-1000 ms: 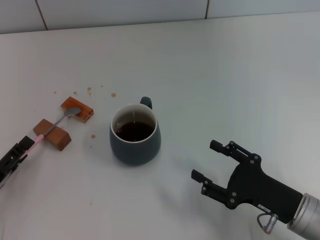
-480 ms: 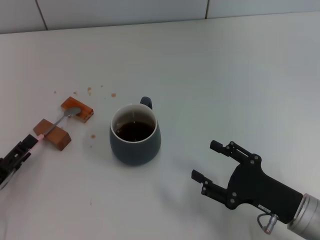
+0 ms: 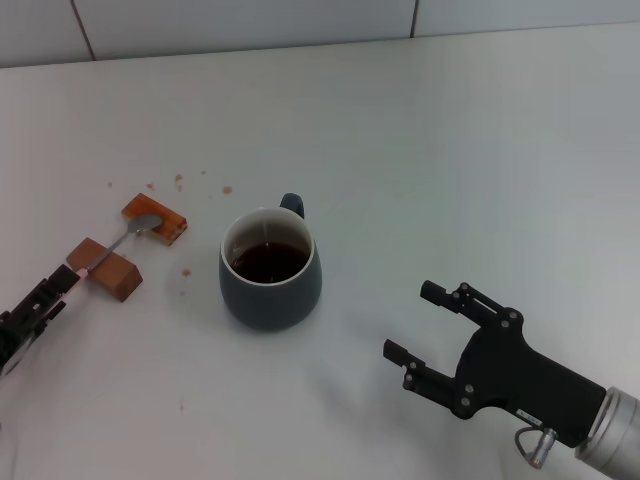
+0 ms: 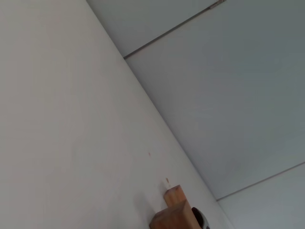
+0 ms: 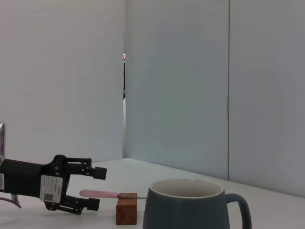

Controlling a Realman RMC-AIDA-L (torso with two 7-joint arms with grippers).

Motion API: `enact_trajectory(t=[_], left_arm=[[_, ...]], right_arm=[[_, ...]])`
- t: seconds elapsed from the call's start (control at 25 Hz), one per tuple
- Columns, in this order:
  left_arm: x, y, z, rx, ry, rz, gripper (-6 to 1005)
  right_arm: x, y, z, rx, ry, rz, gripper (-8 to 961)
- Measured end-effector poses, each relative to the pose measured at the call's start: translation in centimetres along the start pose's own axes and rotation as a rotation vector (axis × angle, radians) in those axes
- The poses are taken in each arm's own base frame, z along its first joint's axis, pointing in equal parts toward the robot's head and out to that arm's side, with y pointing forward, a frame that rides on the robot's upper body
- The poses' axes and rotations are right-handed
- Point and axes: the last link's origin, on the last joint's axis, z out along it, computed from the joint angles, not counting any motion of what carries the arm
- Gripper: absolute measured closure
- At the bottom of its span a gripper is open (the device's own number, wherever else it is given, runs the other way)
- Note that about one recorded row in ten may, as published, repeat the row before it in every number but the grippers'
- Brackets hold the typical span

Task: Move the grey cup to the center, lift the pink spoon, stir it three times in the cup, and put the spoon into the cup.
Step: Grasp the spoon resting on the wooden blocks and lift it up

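The grey cup (image 3: 270,268) stands mid-table with dark liquid inside and its handle turned to the far side; it fills the foreground as the cup (image 5: 190,206) in the right wrist view. The pink spoon (image 3: 125,240) lies across two wooden blocks, its silver bowl on the far one. Its pink handle (image 5: 97,194) sticks out past the near block. My left gripper (image 3: 58,288) is open at that handle end, and the left gripper (image 5: 95,189) has one finger on each side of it. My right gripper (image 3: 425,325) rests open to the right of the cup, holding nothing.
The near wooden block (image 3: 108,270) and far wooden block (image 3: 157,218) stand left of the cup. Brown spots (image 3: 180,181) dot the table behind them. A tiled wall (image 3: 300,20) runs along the back edge. The near block (image 4: 174,215) shows in the left wrist view.
My left gripper has crept slightly forward along the pink handle, covering more of it. The cup, spoon and right gripper have not moved.
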Motion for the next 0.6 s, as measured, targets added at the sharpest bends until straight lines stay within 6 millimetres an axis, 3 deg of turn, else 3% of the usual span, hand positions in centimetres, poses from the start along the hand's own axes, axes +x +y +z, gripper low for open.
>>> enact_trajectory(t=[0.6], left_arm=[[-0.13,-0.01,0.17,0.003,-0.014,-0.008,329]], right_arm=[[0.02,-0.07,-0.06,0.001,0.002,-0.002,194]])
